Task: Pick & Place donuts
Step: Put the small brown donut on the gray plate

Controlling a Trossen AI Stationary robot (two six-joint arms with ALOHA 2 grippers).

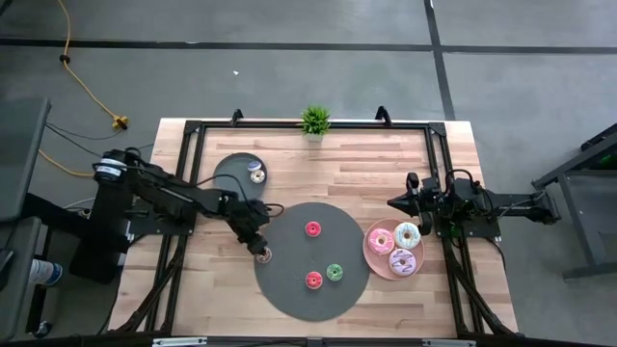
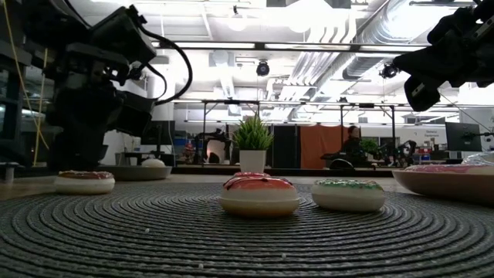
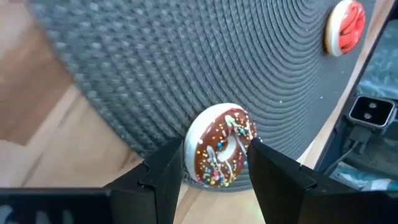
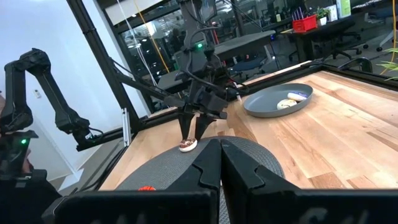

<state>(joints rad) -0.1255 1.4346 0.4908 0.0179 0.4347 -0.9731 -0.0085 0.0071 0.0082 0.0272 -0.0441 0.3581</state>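
A brown donut with sprinkles (image 3: 221, 148) lies flat at the left edge of the round dark woven mat (image 1: 289, 294); it also shows in the high view (image 1: 262, 255). My left gripper (image 3: 217, 177) is open and points down, one finger on each side of this donut. On the mat lie two red donuts (image 1: 312, 228) (image 1: 313, 280) and a green one (image 1: 335, 273). The pink plate (image 1: 371, 260) carries three larger donuts (image 1: 393, 249). The dark grey plate (image 1: 231, 178) holds small donuts (image 1: 255, 173). My right gripper (image 1: 393, 203) is shut and hovers beyond the pink plate. My left gripper comes at the brown donut from above with its fingers (image 3: 163, 177) on either side of the rim (image 3: 193, 146). I cannot tell whether they touch it. The donut rests on the mat's edge.
A small potted plant (image 1: 314, 120) stands at the far edge. A black metal frame (image 1: 193, 130) runs around the tabletop. Bare wood lies between the mat and the far frame.
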